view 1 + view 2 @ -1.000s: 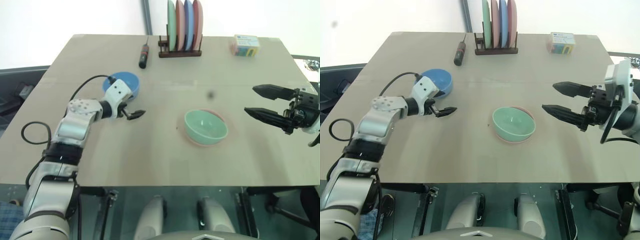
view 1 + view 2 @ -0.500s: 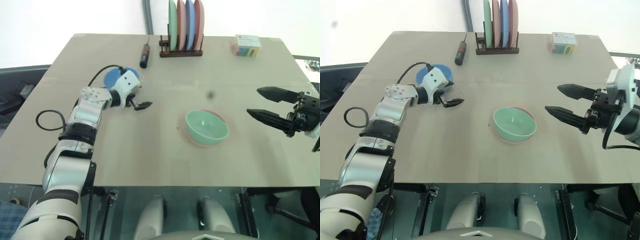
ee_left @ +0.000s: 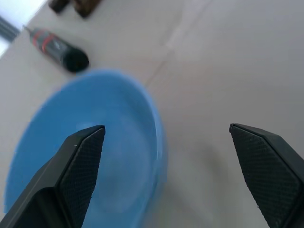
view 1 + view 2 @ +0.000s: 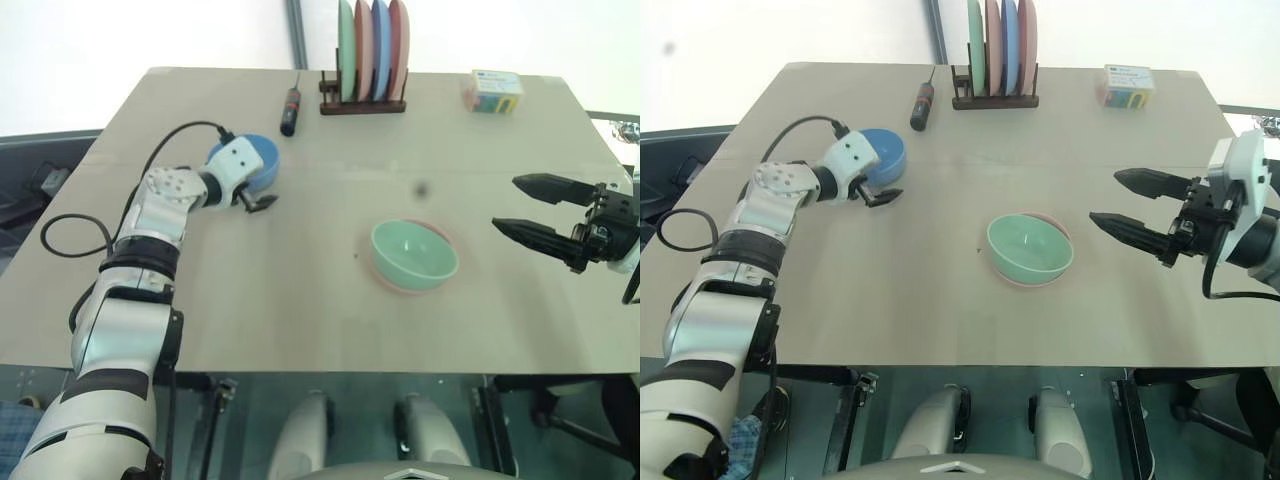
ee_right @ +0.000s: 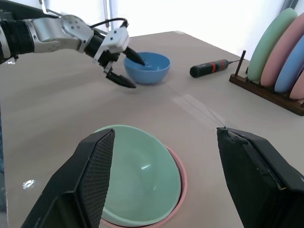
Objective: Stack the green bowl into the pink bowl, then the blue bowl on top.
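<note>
Left gripper [image 4: 258, 197] gaped wide astride blue bowl's [image 4: 262, 160] right rim, empty; plastic looked light, stiff, slippery, so pinch that wall.

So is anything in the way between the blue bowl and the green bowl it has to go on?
Nothing visible. Bare table lies between the blue bowl and the green bowl, which already sits inside the pink bowl.
</note>
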{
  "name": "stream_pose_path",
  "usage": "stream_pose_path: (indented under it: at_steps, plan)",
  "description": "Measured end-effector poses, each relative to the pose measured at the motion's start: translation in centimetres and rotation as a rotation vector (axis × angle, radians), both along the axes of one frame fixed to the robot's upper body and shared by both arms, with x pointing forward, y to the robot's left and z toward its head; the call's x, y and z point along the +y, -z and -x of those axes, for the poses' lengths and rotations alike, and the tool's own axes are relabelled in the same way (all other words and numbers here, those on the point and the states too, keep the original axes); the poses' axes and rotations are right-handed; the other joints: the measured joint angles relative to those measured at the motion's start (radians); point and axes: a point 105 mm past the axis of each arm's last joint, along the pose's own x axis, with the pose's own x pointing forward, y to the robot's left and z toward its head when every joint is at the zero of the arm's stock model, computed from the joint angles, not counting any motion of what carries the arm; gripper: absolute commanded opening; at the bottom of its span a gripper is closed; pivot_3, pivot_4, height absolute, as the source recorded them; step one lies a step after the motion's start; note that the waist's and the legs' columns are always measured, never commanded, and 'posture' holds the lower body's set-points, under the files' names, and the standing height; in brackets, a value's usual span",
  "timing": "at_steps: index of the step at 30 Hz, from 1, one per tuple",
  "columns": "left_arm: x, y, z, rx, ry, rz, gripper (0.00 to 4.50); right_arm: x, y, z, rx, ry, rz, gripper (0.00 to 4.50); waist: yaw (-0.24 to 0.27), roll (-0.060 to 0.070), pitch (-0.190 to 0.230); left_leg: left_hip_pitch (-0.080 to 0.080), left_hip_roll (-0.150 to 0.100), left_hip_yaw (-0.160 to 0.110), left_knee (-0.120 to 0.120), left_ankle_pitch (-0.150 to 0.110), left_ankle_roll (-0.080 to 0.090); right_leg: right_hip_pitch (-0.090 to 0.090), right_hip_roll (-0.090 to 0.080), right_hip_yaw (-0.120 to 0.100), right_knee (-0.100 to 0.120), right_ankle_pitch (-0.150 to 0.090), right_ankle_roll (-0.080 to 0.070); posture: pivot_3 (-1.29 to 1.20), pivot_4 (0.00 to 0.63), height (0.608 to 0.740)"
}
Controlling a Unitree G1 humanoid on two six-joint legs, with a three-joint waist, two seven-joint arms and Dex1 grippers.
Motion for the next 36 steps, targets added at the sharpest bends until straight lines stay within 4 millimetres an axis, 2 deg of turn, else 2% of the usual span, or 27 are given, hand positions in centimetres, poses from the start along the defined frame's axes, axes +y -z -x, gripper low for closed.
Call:
stream_pose_path:
  at_steps: [3,4,5,8,12,14,19,24,26,29,31,32,33,36]
  plan:
    - [-0.4,-0.4,-0.5,-0.017,0.019,-0.055,4.50,0.0,-0.1,0.0,-0.003,0.001,0.010,3.61,0.005,-0.001,0.000,0.000,0.000,0.000,0.001,0.000,0.000,0.000,0.000,-0.001,0.000,0.000,0.000,0.00,0.150,0.740]
    - [-0.3,-0.3,-0.6,-0.013,0.014,-0.061,3.98,-0.1,-0.1,0.0,-0.004,0.000,0.014,3.68,0.002,-0.001,0.000,0.000,0.000,0.000,0.001,0.000,0.000,0.000,0.000,0.000,0.000,0.000,0.000,0.00,0.150,0.740]
    - [-0.4,-0.3,-0.7,-0.010,0.013,-0.066,3.72,-0.1,-0.2,0.1,-0.006,0.000,0.018,3.68,0.001,-0.001,0.000,0.000,0.000,0.000,0.001,0.000,0.000,0.000,0.000,0.000,0.001,0.000,0.000,0.00,0.150,0.740]
    - [-0.8,0.1,-0.9,-0.001,0.017,-0.079,2.57,-0.1,-0.2,0.1,-0.008,-0.005,0.017,3.68,-0.002,-0.001,0.000,0.000,0.000,-0.001,0.001,0.000,0.000,0.000,0.000,0.000,0.001,0.000,0.000,0.00,0.150,0.740]
    - [-0.9,0.0,-1.0,0.002,0.018,-0.088,0.83,-0.3,0.1,0.2,0.004,0.004,0.024,3.68,-0.004,-0.001,0.000,0.000,0.000,0.000,0.001,0.000,0.000,0.000,0.000,0.000,0.001,0.000,0.000,0.00,0.150,0.740]
    - [-0.9,-0.1,-1.0,-0.001,0.022,-0.092,0.10,-0.3,0.1,0.2,0.007,0.007,0.023,3.68,-0.004,-0.001,0.000,0.000,0.000,0.000,0.001,0.000,0.000,0.000,0.000,0.000,0.001,0.000,0.000,0.00,0.150,0.740]
    - [-1.3,-0.2,-1.0,0.016,0.037,-0.076,0.01,-0.5,0.4,0.3,0.022,0.017,0.025,3.68,-0.003,-0.001,0.000,0.000,0.000,0.000,0.001,0.000,0.000,0.000,0.000,0.000,0.001,0.000,0.000,0.00,0.150,0.740]
    - [-3.2,-0.5,-0.7,0.070,0.124,-0.020,0.01,-0.5,0.4,0.3,0.023,0.014,0.026,3.68,-0.001,-0.001,0.000,0.000,0.000,0.000,0.001,0.000,0.000,0.000,0.000,0.000,0.001,0.000,0.000,0.00,0.150,0.740]
    - [-5.5,-0.9,-0.3,0.078,0.239,-0.002,0.01,-0.5,0.4,0.3,0.024,0.012,0.025,3.68,0.000,-0.001,0.000,-0.001,0.000,-0.001,0.001,0.000,0.000,0.000,0.000,0.000,0.001,0.000,0.000,0.00,0.150,0.740]
    - [-7.5,-1.9,0.0,0.058,0.335,0.011,0.01,-0.5,0.4,0.3,0.022,0.012,0.025,3.68,-0.002,-0.001,0.000,-0.001,0.000,0.000,0.001,0.000,0.000,0.000,0.000,0.000,0.001,0.000,0.000,0.00,0.150,0.740]
    - [-13.5,-5.6,2.7,-0.128,0.698,0.027,0.01,-0.5,0.2,0.2,0.020,0.015,0.031,3.68,0.000,-0.001,0.000,-0.001,0.000,0.000,0.001,0.000,0.000,0.000,0.000,0.000,0.000,0.000,0.000,0.00,0.150,0.740]
    - [-14.7,-6.4,3.5,-0.176,0.767,0.025,0.01,-0.5,0.2,0.2,0.018,0.015,0.031,3.68,0.000,-0.001,0.000,-0.001,0.000,0.000,0.001,0.000,0.000,0.000,0.000,0.000,0.000,0.000,0.000,0.00,0.150,0.740]
    - [-15.7,-7.1,4.3,-0.223,0.826,0.019,0.01,-0.5,0.2,0.2,0.016,0.015,0.031,3.68,-0.001,-0.001,0.000,-0.001,0.000,0.000,0.001,0.000,0.000,0.000,0.000,0.000,0.000,0.000,0.000,0.00,0.150,0.740]
    - [-16.7,-7.7,5.5,-0.288,0.905,0.003,0.01,-0.6,0.2,0.2,0.018,0.018,0.031,3.68,-0.008,-0.001,0.000,0.000,0.000,0.001,0.001,0.000,0.000,0.000,0.000,0.002,0.001,0.000,0.000,0.00,0.150,0.740]
